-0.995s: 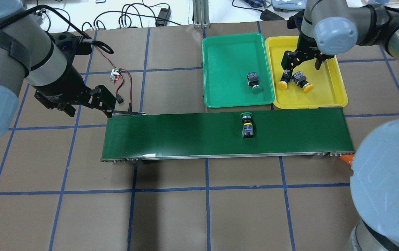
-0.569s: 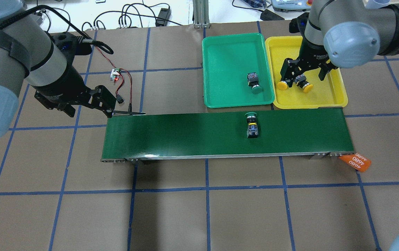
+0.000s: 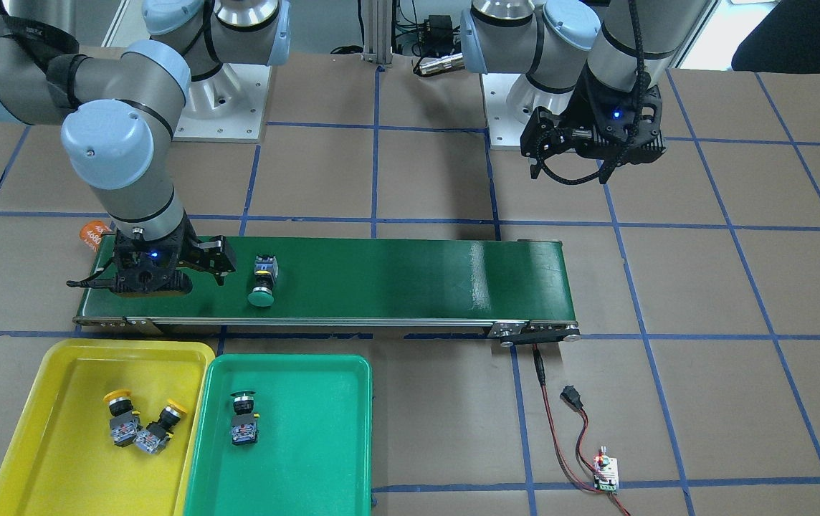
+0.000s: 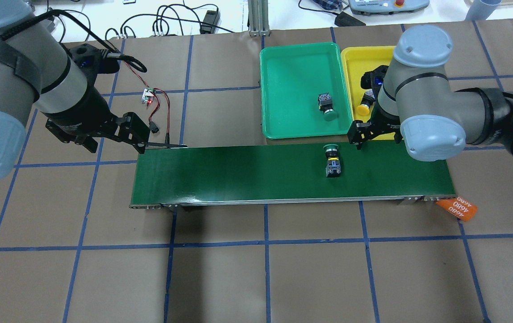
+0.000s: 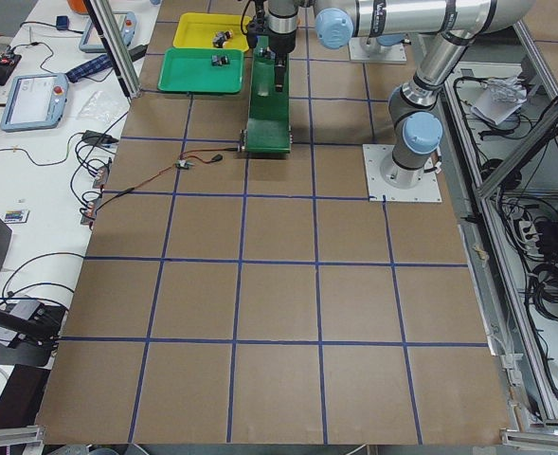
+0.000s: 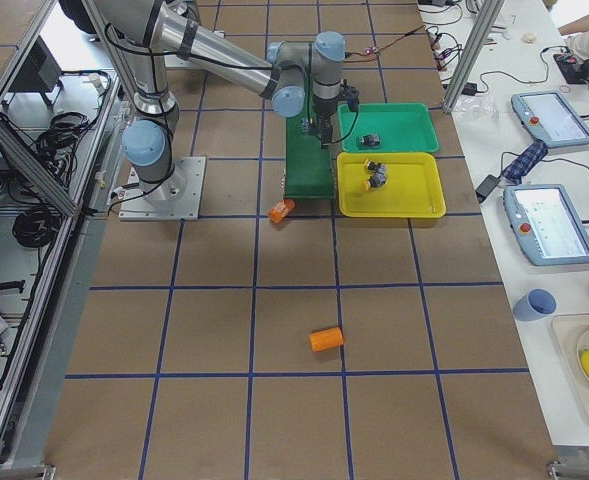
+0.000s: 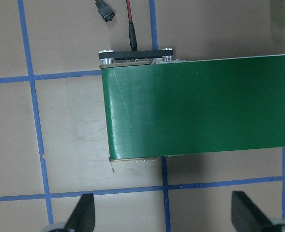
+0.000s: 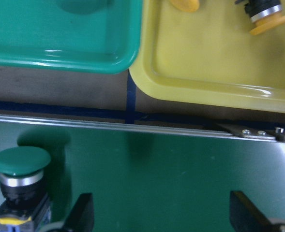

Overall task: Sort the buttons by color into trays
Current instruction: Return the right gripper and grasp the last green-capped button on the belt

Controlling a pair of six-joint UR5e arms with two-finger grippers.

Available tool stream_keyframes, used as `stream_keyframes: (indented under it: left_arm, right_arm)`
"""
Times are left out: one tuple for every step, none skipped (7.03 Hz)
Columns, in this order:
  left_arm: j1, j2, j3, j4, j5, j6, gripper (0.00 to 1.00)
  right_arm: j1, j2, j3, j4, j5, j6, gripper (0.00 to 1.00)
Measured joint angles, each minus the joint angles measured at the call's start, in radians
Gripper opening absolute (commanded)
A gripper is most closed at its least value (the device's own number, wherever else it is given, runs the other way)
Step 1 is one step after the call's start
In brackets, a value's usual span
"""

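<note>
Stray green button (image 4: pixel 332 160) lies on belt (image 4: pixel 238 172); right end effector (image 8: pixel 164 216) beside it, spread wide, nothing held, likely lining up pick. Target green tray (image 4: pixel 292 67) adjacent. At far belt end, left end effector (image 7: pixel 164 215) spread, empty, out of way.

Brown tabletop (image 4: pixel 220 282), blue tape grid (image 4: pixel 266 242)

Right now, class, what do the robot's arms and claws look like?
The left arm and right arm are silver-grey tubes with pale blue joint caps. A black cable runs along the left. The left claw and right claw are black, with blue lights.
</note>
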Motion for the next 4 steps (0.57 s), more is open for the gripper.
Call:
stream_keyframes:
  left_arm:
    - [0.000,0.000,-0.007,0.012,0.000,0.000,1.00]
    - [0.000,-0.001,-0.010,0.020,0.000,-0.001,1.00]
    - [0.000,-0.002,-0.010,0.024,-0.001,-0.003,1.00]
    - [0.000,-0.003,-0.010,0.027,0.000,-0.003,1.00]
  right_arm:
    - [0.001,-0.008,0.013,-0.003,0.023,0.003,1.00]
    - [0.007,-0.019,0.019,0.001,0.034,0.003,1.00]
    - [0.017,-0.027,0.022,0.003,0.037,0.003,1.00]
    - [0.023,-0.030,0.022,0.004,0.037,0.003,1.00]
